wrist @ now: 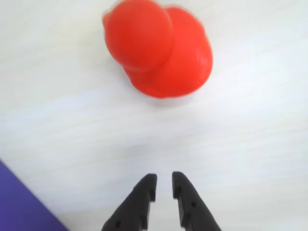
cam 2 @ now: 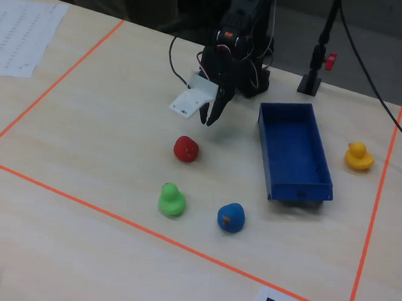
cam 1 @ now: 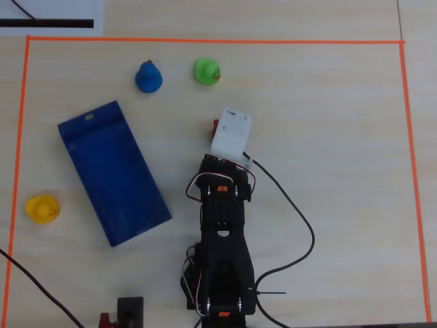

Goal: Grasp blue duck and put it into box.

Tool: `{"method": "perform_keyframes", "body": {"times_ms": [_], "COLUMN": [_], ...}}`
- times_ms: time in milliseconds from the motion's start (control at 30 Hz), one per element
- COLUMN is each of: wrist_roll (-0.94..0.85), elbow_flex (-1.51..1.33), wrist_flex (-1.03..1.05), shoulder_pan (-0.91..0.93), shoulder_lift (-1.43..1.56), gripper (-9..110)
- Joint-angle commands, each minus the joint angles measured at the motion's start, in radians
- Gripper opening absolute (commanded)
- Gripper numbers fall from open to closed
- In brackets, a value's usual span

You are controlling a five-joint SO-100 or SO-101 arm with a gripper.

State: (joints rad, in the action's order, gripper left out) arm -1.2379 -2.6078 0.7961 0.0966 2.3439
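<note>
The blue duck (cam 1: 148, 76) stands on the table near the far tape line, left of the green duck; in the fixed view it (cam 2: 231, 218) is at the front, apart from the arm. The box (cam 1: 113, 171), a dark-blue tray, lies empty to the left of the arm; a corner of it shows in the wrist view (wrist: 19, 207). My gripper (wrist: 163, 180) hangs above the table, its black fingers nearly together with nothing between them. In the fixed view it (cam 2: 210, 118) is just behind the red duck. In the overhead view a white wrist block hides it.
A red duck (wrist: 159, 50) sits right in front of the fingertips, also seen in the fixed view (cam 2: 186, 149). A green duck (cam 1: 206, 71) stands right of the blue one. A yellow duck (cam 1: 42, 208) sits beyond the box. Orange tape (cam 1: 205, 41) frames the area. Cables (cam 1: 300, 219) trail beside the arm.
</note>
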Motion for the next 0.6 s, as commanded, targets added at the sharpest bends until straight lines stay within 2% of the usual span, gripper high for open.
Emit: {"method": "perform_keyframes", "body": {"times_ms": [0, 233, 567], "wrist_roll": [-0.009, 0.008, 0.095], "elbow_flex": [0.018, 0.127, 0.736], "wrist_flex": [-0.04, -0.037, 0.172], "shoulder_pan": [0.009, 0.002, -0.13], "shoulder_lift": [-0.014, -0.098, -0.414], "gripper": [0, 0, 0]}}
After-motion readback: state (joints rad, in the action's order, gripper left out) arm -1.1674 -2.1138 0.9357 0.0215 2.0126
